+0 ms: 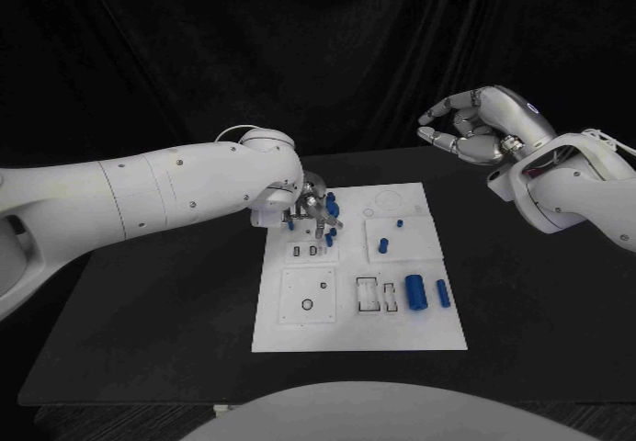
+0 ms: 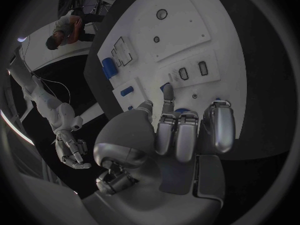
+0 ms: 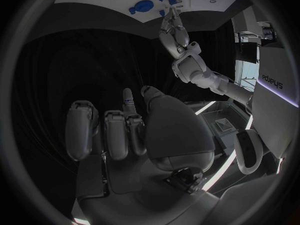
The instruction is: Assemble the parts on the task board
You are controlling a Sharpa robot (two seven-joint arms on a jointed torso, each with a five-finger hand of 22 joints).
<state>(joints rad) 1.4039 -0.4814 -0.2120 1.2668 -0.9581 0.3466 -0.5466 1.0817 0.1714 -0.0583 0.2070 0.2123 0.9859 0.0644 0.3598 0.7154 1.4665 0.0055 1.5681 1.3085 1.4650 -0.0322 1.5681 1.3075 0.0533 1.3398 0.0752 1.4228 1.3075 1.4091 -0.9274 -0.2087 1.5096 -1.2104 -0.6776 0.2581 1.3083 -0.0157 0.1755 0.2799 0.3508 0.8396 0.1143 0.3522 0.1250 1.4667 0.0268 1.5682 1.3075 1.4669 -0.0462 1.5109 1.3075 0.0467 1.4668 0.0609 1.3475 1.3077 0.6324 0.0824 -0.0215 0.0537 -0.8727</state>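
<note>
Hiding its fingertips, left hand (image 1: 312, 208) over task board (image 1: 357, 340): grasp unclear | right hand (image 1: 480, 122) clenched, empty

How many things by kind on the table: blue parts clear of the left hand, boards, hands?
Blue parts clear of the left hand: 4
White task board: 1
Hands: 2, counting the right hand
Total: 7. More blue pieces sit at the left hand's fingers, too hidden to count.
</note>
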